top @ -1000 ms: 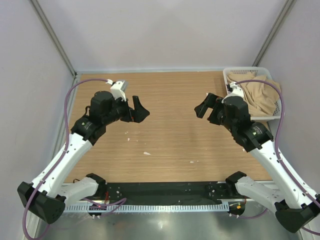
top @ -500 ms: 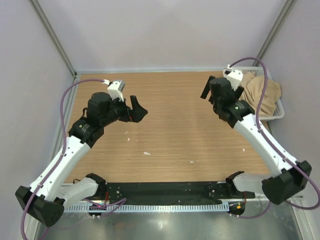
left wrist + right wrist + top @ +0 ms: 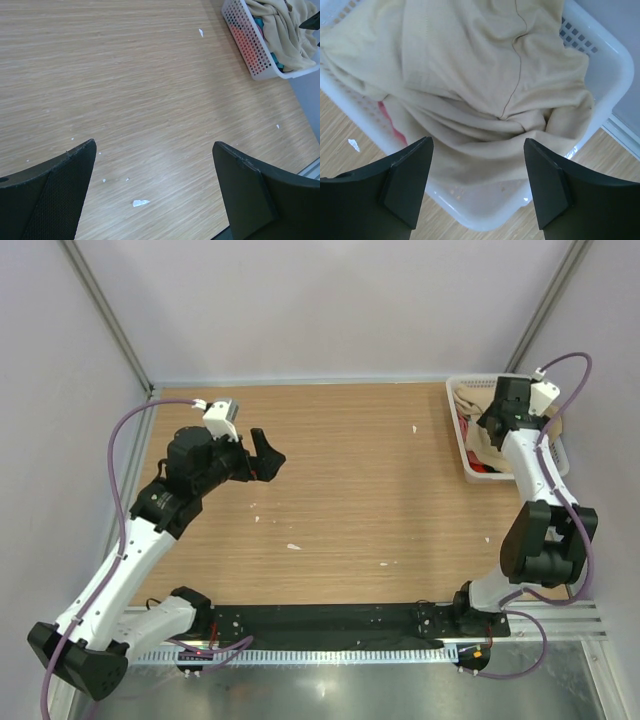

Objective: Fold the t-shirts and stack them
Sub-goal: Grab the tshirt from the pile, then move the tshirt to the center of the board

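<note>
The tan shirt point(image 3: 485, 85) lies heaped in the white basket point(image 3: 607, 55) at the upper right of the overhead view, with a bit of red cloth point(image 3: 390, 125) showing under its left edge. The right gripper point(image 3: 477, 185) hangs just above it, fingers spread wide and empty, the shirt filling the gap between them. The left gripper point(image 3: 155, 195), open even wider, hovers over the wooden table point(image 3: 125, 90) left of centre, well apart from the basket.

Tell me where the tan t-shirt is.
In the top view the tan t-shirt lies heaped in the white basket at the far right corner of the table, under the open right gripper.
</note>
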Tool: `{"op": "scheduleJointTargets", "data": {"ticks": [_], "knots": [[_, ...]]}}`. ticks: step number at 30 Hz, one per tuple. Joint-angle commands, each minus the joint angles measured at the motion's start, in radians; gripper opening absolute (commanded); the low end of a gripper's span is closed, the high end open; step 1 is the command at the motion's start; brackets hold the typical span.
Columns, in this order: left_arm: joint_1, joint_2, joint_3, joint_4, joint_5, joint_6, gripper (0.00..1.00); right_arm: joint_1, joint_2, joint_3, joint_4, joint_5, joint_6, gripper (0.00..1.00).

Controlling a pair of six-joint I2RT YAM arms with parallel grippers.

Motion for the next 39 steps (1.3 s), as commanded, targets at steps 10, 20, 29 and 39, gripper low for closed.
{"op": "scheduleJointTargets", "data": {"ticks": [10,20,29,39], "knots": [[0.006,0.014,0.015,0.019,0.005,0.008,1.00,-0.182,0.181,0.040,0.170,-0.337,-0.042,0.52],[0.011,0.021,0.009,0.023,0.003,0.005,1.00,-0.182,0.081,0.267,0.069,-0.448,-0.084,0.01],[0.040,0.005,0.006,0.016,-0.101,-0.048,1.00,-0.009,-0.055,0.608,-0.025,-0.711,0.042,0.01],[0.051,0.006,0.068,-0.122,-0.219,-0.097,1.00,0.289,-0.209,0.111,0.159,-0.872,0.243,0.03]]}}
